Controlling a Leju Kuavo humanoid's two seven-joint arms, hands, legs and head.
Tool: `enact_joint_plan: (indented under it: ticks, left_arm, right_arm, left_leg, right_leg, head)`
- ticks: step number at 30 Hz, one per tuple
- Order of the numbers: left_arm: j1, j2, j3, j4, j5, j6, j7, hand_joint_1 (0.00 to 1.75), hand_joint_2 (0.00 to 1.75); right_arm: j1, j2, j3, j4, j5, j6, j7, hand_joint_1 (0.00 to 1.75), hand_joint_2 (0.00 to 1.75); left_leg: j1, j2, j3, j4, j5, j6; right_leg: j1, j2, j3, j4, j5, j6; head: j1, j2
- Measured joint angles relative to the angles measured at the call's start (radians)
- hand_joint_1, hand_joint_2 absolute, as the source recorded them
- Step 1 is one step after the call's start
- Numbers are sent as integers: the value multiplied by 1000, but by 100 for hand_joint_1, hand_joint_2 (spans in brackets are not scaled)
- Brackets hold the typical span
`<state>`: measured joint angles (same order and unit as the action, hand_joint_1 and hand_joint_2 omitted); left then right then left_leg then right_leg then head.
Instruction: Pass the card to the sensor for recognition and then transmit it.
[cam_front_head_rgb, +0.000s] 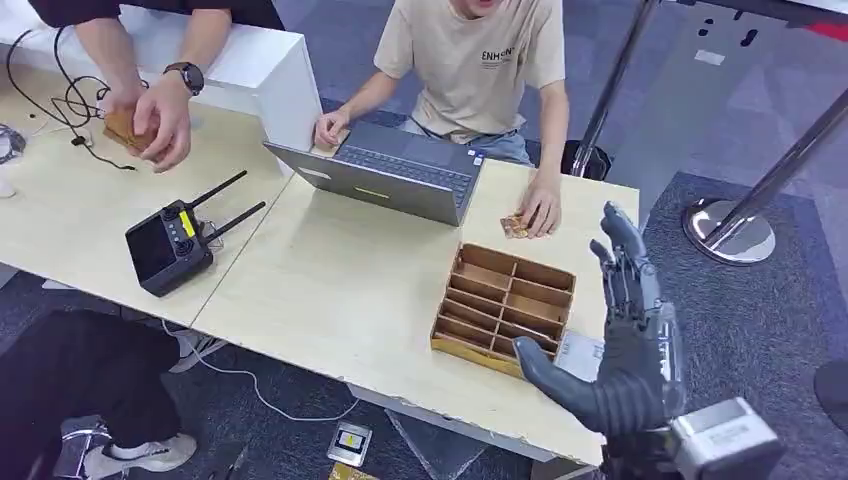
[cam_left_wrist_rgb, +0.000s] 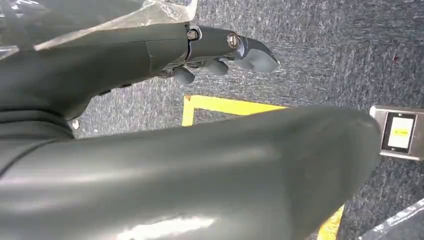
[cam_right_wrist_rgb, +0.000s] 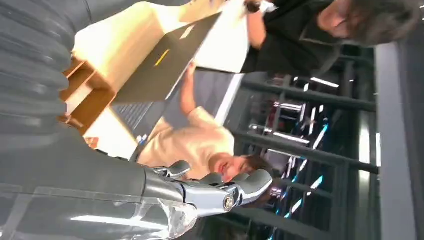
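Raised right hand (cam_front_head_rgb: 625, 330) with fingers spread, empty, at the tabletop's (cam_front_head_rgb: 330, 290) right corner, just beside the divided wooden tray (cam_front_head_rgb: 505, 305). Broad bare stretch of tabletop left of the tray. Blocked beyond by an open laptop (cam_front_head_rgb: 395, 180) and a person's hand (cam_front_head_rgb: 543, 212) resting near the tray's far edge. Further left, a black remote controller (cam_front_head_rgb: 172, 243) with antennas.

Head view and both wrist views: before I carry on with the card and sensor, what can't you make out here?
- Card: the small brown thing under the person's hand by the laptop may be it; too small and half covered.
- Pale flat device beside the wooden tray, perhaps the sensor: partly hidden by the right hand.
- Left hand: its thumb blocks much of the left wrist view; fingers look extended, nothing visibly held.
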<state>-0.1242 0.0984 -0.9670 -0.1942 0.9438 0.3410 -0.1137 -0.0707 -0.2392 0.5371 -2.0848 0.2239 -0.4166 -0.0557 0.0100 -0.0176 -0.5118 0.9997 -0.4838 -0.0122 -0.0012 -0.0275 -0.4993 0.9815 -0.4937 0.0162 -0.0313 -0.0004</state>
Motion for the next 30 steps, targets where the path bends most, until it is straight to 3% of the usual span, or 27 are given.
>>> enact_joint_plan:
  ticks: [2,3,11,21,22,30]
  left_arm:
    - [0,0,0,0,-1,0,0,0,0]
    - [0,0,0,0,-1,0,0,0,0]
    - [0,0,0,0,-7,-6,19,0,0]
    - [0,0,0,0,-5,-4,20,0,0]
    - [0,0,0,0,-4,-3,20,0,0]
    - [0,-1,0,0,-2,-3,19,0,0]
  right_arm:
    - [0,-4,0,5,14,-2,4,0,175]
    - [-1,-7,0,6,24,-4,8,0,0]
    - [-6,-21,0,12,136,-18,67,0,0]
    - [-17,-24,1,16,214,-37,78,0,0]
    - [-18,-25,1,16,227,-37,83,0,175]
    - [-22,-26,4,17,228,-52,100,0,175]
  left_leg:
    - [0,0,0,0,0,0]
    - [0,0,0,0,0,0]
    - [0,0,0,0,0,0]
    - [0,0,0,0,0,0]
    - [0,0,0,0,0,0]
    - [0,0,0,0,0,0]
  right_leg:
    - [0,0,0,0,0,0]
    - [0,0,0,0,0,0]
    - [0,0,0,0,0,0]
    - [0,0,0,0,0,0]
    - [0,0,0,0,0,0]
    - [0,0,0,0,0,0]
  head:
    - [0,0]
    - [0,0]
    - [0,0]
    - [0,0]
    - [0,0]
    - [0,0]
